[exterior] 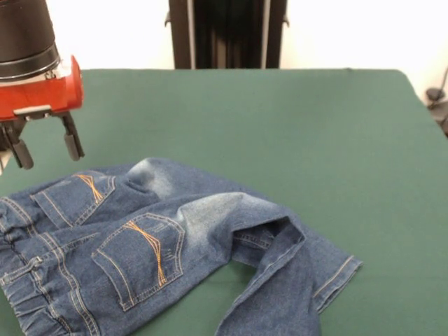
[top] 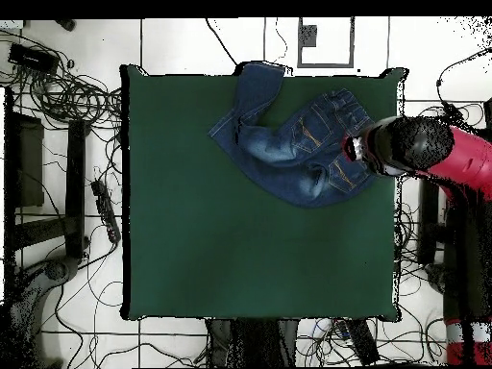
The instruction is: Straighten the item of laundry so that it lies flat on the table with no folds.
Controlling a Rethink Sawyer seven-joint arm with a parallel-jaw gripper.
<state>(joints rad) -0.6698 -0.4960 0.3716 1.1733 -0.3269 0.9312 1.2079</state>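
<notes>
On the large dark green felt-covered table (exterior: 294,133) lies the small pair of blue denim jeans (exterior: 161,252), back side up, two orange-stitched back pockets showing. Front view: jeans sit at the near left part of the table, elastic waistband at the lower left edge of frame, faded pale patches on the seat. One leg is folded over near the knee, its hem out of frame at the near table edge; cloth bunched there, not flat. Overhead view: jeans (top: 288,135) are at the far edge of the table toward the right corner, one leg reaching up to the table rim, waistband end nearest the arm.

Red and black arm comes in from the side; its tool (exterior: 43,148) hangs well above the table beside the waistband-side pocket, not touching the denim as far as can be seen. Two dark fingers (exterior: 72,143) stand apart, gap empty, holding nothing. Overhead, the tool (top: 354,149) is over the jeans' right edge.
</notes>
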